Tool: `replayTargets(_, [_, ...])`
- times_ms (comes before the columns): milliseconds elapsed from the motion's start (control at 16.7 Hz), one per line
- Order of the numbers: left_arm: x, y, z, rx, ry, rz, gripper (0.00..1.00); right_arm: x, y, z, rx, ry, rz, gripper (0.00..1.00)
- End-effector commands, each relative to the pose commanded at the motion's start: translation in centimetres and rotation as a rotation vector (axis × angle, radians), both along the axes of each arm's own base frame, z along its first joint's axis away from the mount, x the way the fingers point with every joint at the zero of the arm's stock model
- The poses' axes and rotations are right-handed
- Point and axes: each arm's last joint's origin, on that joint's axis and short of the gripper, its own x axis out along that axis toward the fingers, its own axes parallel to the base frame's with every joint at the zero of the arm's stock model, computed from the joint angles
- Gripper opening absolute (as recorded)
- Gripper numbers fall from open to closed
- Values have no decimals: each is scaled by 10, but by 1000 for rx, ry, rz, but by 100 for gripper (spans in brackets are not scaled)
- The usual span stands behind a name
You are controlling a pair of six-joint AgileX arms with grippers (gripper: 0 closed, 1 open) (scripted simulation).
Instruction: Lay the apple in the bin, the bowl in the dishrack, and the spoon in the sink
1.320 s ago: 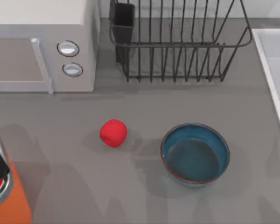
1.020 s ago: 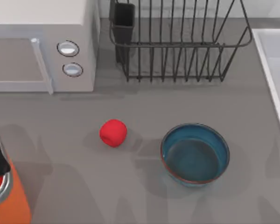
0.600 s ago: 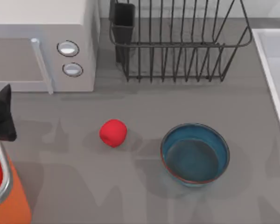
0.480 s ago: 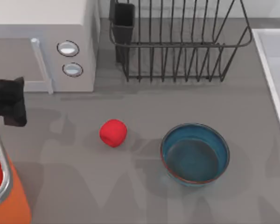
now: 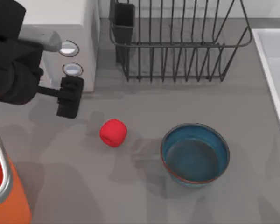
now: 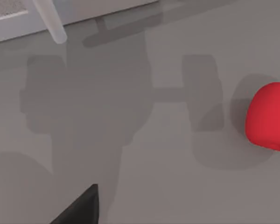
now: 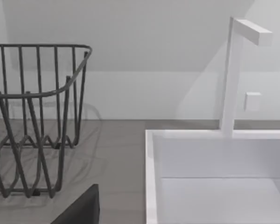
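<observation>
The apple [image 5: 113, 133] lies on the grey table [image 5: 130, 191], a little left of the middle, and nothing touches it. In the left wrist view the apple [image 6: 269, 116] shows at the edge, with the shadow of two separated fingers on the table beside it. The bowl [image 5: 195, 154] stands upright just to the right of the apple, apart from it, and it looks empty. Behind both, at the far side, stands the dishrack [image 5: 177, 42] with its black cutlery cup [image 5: 122, 21] at the left corner; it shows also in the right wrist view [image 7: 32, 121]. The sink [image 5: 275, 70] is at the right edge of the table, and the right wrist view shows the sink [image 7: 214, 172] with a white faucet [image 7: 235, 70] behind it. The bin [image 5: 4, 191] is at the near left corner. The microwave [image 5: 60, 46] stands at the far left.

The left gripper [image 5: 68, 97] hovers in front of the microwave, up and left from the apple, not touching it; its fingers are spread apart. Between gripper and apple the way is free.

Half a second ago this gripper was near the left edge, just above the bin; it has come to the right, toward the apple. Apple and bowl have not moved.
</observation>
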Motion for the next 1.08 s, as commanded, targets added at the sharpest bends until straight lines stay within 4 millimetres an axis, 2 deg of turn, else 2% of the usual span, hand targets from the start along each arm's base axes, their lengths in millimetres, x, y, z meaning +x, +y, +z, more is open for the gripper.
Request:
replayTargets(300, [68,-63,-24,91,230,-99,100,0,0,0,0,0,0,100])
replayTargets(480, [93,-98,-53,165,352,-150,100,0,0,0,0,0,0,100])
replayTargets(720, [99,-124,-83,264,484,-189,100,0,0,0,0,0,0,100])
replayTargets(1080, [100,-124,-86,274,498,-188,100,0,0,0,0,0,0,100])
